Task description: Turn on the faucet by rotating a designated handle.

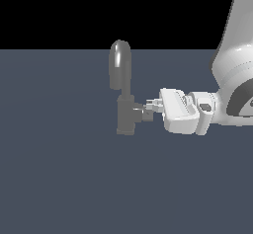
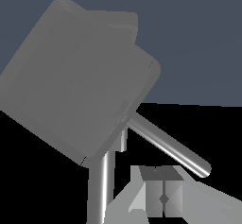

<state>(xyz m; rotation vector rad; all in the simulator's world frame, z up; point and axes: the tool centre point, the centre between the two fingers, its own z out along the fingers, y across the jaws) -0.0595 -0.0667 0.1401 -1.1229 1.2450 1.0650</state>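
While the faucet stands upright on the table, the hand reaches its side stub; whether its fingers grip the handle, I cannot tell.

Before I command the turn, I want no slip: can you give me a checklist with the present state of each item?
1. Gripper level with the faucet side stub: ok.
2. Fingertips reach the stub: ok in the exterior view.
3. Handle lever between the fingers: cannot tell.
4. Gripper open or shut: cannot tell.
5. Arched spout clear of the arm: ok.
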